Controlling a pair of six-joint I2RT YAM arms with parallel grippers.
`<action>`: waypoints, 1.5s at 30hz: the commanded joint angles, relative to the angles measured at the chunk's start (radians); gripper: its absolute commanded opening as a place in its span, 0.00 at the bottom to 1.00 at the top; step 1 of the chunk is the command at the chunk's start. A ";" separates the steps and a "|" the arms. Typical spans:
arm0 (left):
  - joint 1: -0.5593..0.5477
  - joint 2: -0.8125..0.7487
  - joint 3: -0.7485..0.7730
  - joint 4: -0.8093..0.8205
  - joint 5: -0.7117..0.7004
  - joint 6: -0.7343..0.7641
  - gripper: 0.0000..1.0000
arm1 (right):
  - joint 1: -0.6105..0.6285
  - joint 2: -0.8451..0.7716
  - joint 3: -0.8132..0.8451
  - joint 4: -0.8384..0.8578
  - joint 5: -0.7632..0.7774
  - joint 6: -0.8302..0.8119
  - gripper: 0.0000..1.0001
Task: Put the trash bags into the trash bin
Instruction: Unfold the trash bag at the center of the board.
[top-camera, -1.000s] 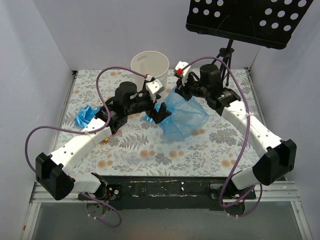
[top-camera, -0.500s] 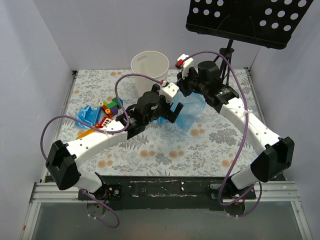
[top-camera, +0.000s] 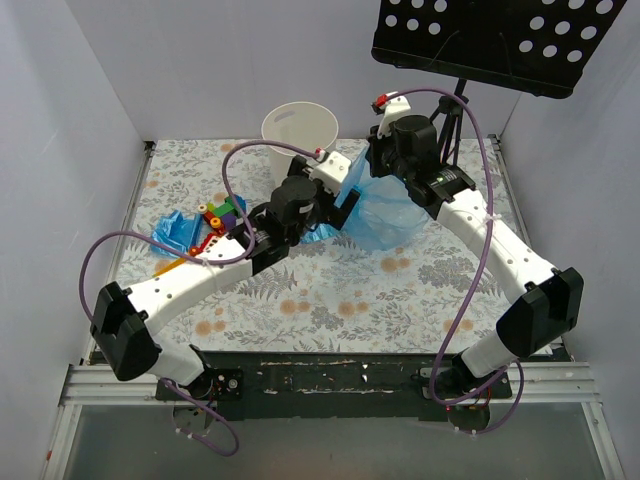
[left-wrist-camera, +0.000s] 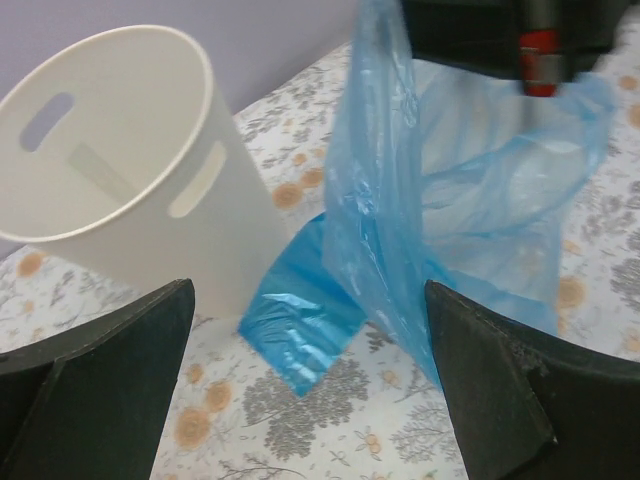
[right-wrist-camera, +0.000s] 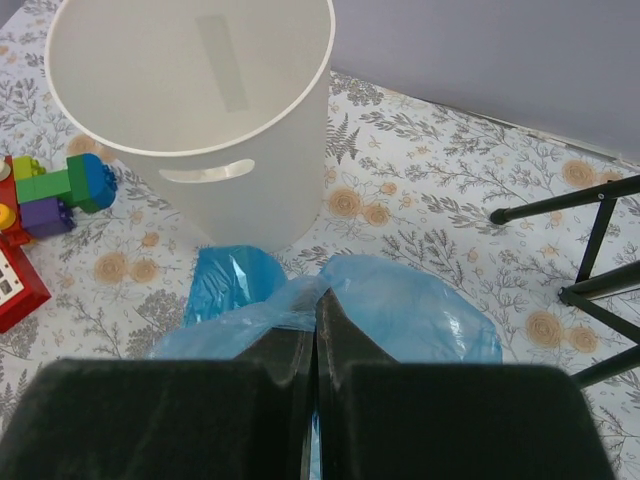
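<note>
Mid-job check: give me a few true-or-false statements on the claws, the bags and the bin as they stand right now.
1. The right claw is shut on a blue trash bag. True.
2. The left claw grips that bag too. False: it is open, and the bag hangs ahead of it, ungripped.
3. A bag lies inside the trash bin. False: no blue shows inside it in the right wrist view.
4. A folded blue pack lies on the table at the bin's foot. True.
5. The bin is tipped on its side. False: it stands upright.
</note>
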 joint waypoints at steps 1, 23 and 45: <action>0.094 -0.060 0.003 0.003 -0.074 0.008 0.98 | 0.001 -0.027 0.017 0.033 0.042 0.033 0.01; -0.048 0.149 0.099 0.052 0.020 -0.102 0.98 | -0.015 -0.042 -0.009 0.065 0.069 0.073 0.01; 0.173 0.035 0.064 -0.032 0.331 -0.099 0.00 | -0.148 -0.197 -0.437 0.119 -0.340 -0.224 0.59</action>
